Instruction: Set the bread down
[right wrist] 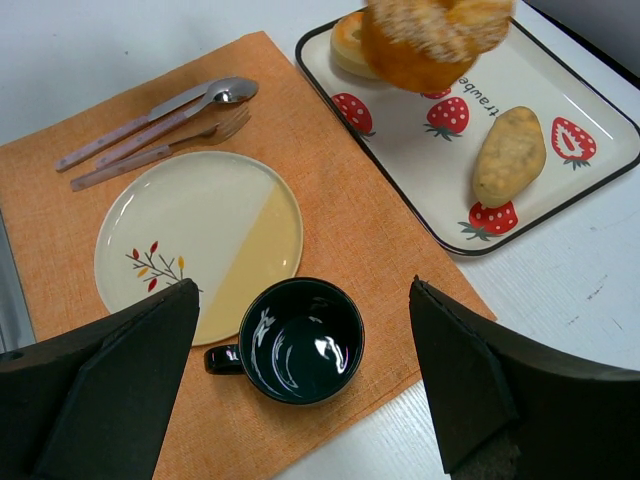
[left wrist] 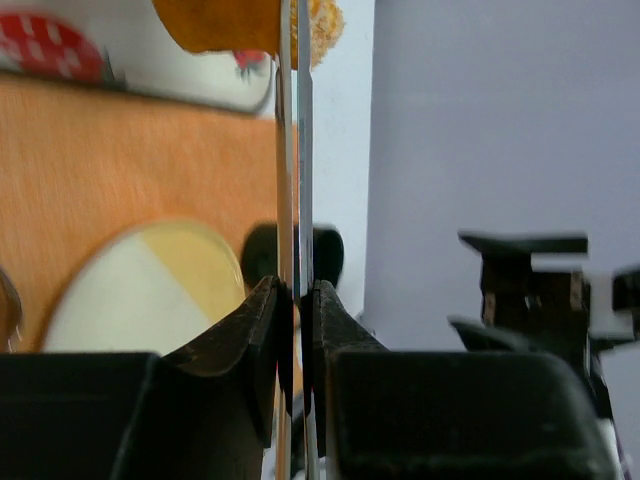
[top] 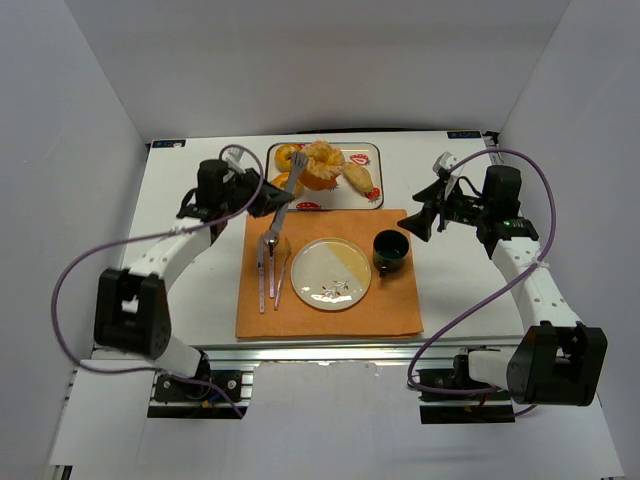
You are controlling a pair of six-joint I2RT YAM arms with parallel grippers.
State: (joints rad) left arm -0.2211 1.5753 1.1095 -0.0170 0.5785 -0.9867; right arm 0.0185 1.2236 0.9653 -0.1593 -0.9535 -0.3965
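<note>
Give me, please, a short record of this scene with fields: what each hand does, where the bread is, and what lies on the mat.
left hand: shut on metal tongs
tongs: tips clamp the bread
bread: over the strawberry tray, seemingly raised off it
also on tray: oval roll, ring pastry
right hand: open, holds nothing, near the cup
orange mat: plate, black cup, knife, spoon, fork
plate: nothing on it
</note>
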